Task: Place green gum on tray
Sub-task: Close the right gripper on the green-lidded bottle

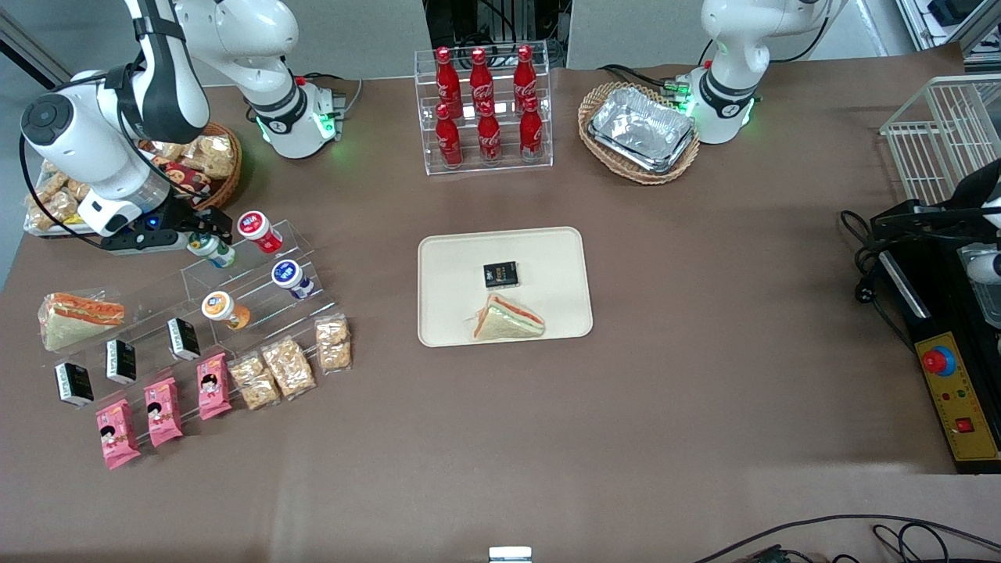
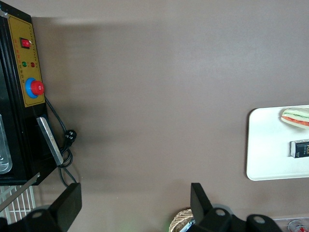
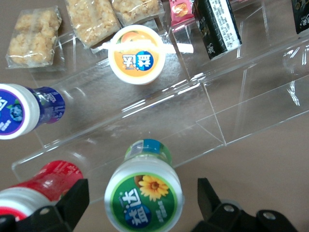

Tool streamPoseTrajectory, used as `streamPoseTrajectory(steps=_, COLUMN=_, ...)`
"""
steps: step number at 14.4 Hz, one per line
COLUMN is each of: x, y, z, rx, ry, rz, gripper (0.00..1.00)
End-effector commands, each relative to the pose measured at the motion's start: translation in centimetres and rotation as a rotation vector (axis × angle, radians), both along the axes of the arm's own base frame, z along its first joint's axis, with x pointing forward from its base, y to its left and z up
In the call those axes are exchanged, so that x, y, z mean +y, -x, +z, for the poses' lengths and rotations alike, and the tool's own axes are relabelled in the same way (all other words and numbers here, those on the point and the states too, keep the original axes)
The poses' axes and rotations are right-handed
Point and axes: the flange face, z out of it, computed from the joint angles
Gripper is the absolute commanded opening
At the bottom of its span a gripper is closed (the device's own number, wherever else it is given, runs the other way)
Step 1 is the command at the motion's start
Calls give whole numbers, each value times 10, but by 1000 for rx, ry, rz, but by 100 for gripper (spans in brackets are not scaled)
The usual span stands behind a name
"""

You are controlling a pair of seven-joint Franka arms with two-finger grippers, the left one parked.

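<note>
The green gum (image 3: 144, 195) is a small bottle with a white-rimmed green lid showing a yellow flower; it rests on the clear acrylic step rack (image 3: 212, 116). My right gripper (image 3: 142, 205) is open, one finger on each side of the lid with gaps on both sides. In the front view the gripper (image 1: 205, 234) hovers over the green gum (image 1: 211, 249) at the rack's uppermost step, toward the working arm's end. The cream tray (image 1: 547, 258) lies at the table's centre, holding a sandwich (image 1: 507, 319) and a small black box (image 1: 500, 274).
On the rack beside the gum are a red-lidded bottle (image 3: 43, 186), a blue-lidded bottle (image 3: 19, 111) and an orange-lidded bottle (image 3: 136, 54). Black boxes (image 1: 183, 338), pink packets (image 1: 164, 410) and snack bags (image 1: 288, 366) sit nearer the camera. A cola rack (image 1: 485, 109) and foil trays (image 1: 643, 129) stand farther away.
</note>
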Motion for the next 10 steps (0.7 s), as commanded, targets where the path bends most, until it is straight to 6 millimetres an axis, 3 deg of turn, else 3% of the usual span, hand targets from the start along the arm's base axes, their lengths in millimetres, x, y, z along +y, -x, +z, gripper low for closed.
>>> streamPoseTrajectory(steps=1, x=-4, y=-2, z=-3, rx=-15, ry=15, rz=13, gripper=99)
streamPoseTrajectory(steps=6, x=-4, y=1, z=-2, rx=-10, ry=13, rz=11, gripper=95)
streamPoseTrajectory(steps=8, x=-4, y=1, z=-2, rx=-12, ry=14, rz=12, gripper=85)
streamPoseTrajectory(steps=10, x=-4, y=0, z=-1, rx=-13, ry=15, rz=13, gripper=82)
